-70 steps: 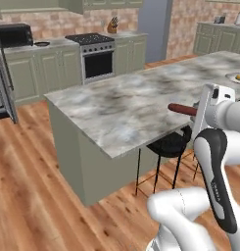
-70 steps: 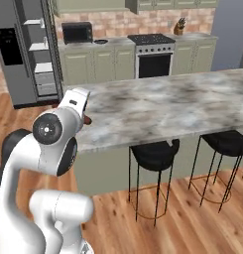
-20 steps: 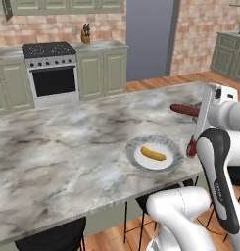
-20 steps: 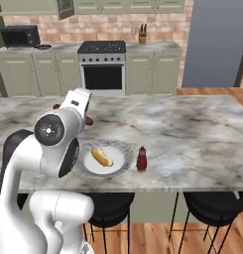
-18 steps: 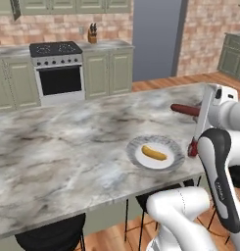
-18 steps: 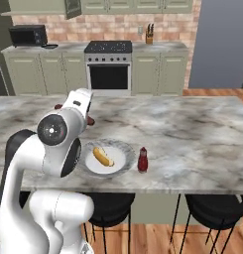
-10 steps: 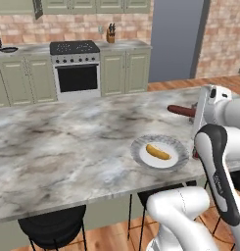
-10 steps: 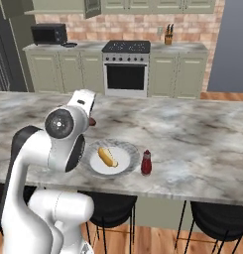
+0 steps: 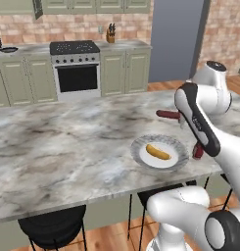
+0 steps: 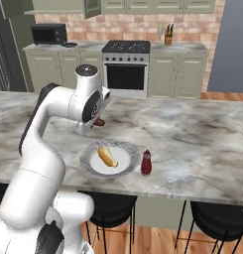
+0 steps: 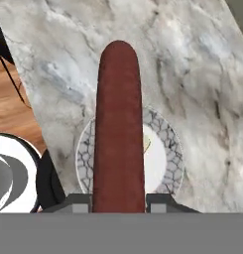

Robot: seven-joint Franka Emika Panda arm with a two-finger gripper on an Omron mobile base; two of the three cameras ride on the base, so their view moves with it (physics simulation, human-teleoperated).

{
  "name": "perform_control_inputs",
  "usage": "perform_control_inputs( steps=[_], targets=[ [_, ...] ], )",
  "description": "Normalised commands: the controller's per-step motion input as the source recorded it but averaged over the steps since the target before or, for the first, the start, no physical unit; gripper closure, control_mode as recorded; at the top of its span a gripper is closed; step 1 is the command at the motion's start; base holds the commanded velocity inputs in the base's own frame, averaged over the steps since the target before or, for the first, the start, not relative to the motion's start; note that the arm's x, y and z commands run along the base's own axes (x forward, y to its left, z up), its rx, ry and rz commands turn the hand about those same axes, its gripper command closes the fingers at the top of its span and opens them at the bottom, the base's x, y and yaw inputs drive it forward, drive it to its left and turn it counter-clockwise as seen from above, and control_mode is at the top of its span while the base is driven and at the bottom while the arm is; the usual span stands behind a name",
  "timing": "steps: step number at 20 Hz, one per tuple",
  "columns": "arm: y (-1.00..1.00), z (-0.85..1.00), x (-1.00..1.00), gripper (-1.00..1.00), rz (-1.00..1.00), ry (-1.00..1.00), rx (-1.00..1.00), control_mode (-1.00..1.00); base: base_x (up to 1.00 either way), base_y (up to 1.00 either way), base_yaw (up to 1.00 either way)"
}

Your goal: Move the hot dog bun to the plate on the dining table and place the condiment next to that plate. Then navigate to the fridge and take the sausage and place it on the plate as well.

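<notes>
Base rolled closer, slim dark red sausage (image 11: 118,129) over plate (image 11: 167,144)

Brick wall (image 10: 143,24), green cabinets (image 10: 175,74), a steel stove (image 10: 126,67), black stools (image 9: 55,226), wood floor (image 10: 157,237).

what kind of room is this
A home kitchen with a dining island, rendered rather than real. A stove with an oven stands among green cabinets against a brick wall, and a marble dining table with black stools holds a plate.
</notes>
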Motion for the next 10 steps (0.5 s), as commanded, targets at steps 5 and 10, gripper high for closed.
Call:
perform_control_inputs(
  steps=[5,10],
  targets=[
    [-0.12,-0.57,0.30,1.00,0.00,0.43,0.01,-1.00,0.00,0.00,0.00],
    [-0.03,-0.65,0.22,1.00,0.00,0.20,0.01,-1.00,0.00,0.00,0.00]
  ],
)
